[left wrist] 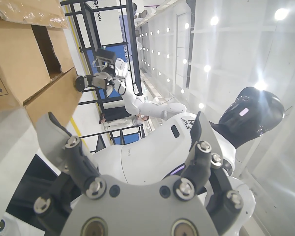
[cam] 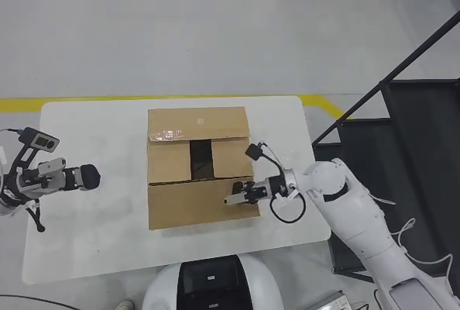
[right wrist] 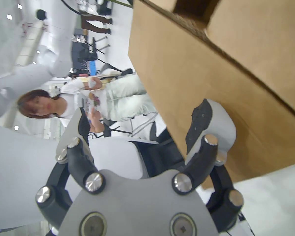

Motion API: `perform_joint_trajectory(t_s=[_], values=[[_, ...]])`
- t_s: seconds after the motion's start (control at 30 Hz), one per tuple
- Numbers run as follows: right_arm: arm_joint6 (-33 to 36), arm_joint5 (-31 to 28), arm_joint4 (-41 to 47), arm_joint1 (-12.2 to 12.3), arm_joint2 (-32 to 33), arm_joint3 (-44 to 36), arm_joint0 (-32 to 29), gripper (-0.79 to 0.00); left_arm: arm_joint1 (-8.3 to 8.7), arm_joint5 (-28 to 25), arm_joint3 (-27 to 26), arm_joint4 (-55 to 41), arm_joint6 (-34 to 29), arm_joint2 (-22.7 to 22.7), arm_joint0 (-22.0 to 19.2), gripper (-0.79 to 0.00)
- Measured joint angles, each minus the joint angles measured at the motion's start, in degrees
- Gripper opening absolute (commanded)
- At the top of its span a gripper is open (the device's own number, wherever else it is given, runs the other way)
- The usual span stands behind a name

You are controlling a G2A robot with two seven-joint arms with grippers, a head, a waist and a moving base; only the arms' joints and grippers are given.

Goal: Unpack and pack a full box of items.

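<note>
Cardboard box (cam: 197, 124) sits on the table (cam: 75, 248), half open. Right gripper (cam: 235, 199), spread, is at the near flap (cam: 191, 208); left gripper (cam: 90, 177), spread, hangs well apart. Flap looks light and bendy, best pinched at its edge

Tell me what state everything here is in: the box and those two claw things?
cardboard box: upright on the white table, only the side flaps folded inward, dark gap left in the middle.
left gripper: open, empty, apart from the box.
right gripper: open, at the box's near flap, clamping nothing.
</note>
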Motion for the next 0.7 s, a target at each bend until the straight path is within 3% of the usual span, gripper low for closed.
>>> perform_joint_trajectory(t_s=[0.1,0.27,0.47,0.7], values=[[-1.4,5.8,7.6,-0.2,1.2,2.8,2.7,0.0,-0.08,-0.1,0.2,-0.1,0.0,-0.4,0.1,0.0],[-8.5,11.4,7.1,-1.3,-1.6,10.4,8.2,0.0,-0.23,-0.1,0.2,-0.1,-0.1,-0.8,0.6,0.0],[-13.9,10.5,6.8,-2.9,-5.8,19.6,13.0,0.0,-0.28,0.1,0.6,0.4,0.0,-1.7,0.8,0.0],[-16.7,7.4,10.8,-4.1,-6.3,26.1,16.7,0.0,-0.43,0.6,0.4,0.9,0.2,-2.2,0.7,0.0]])
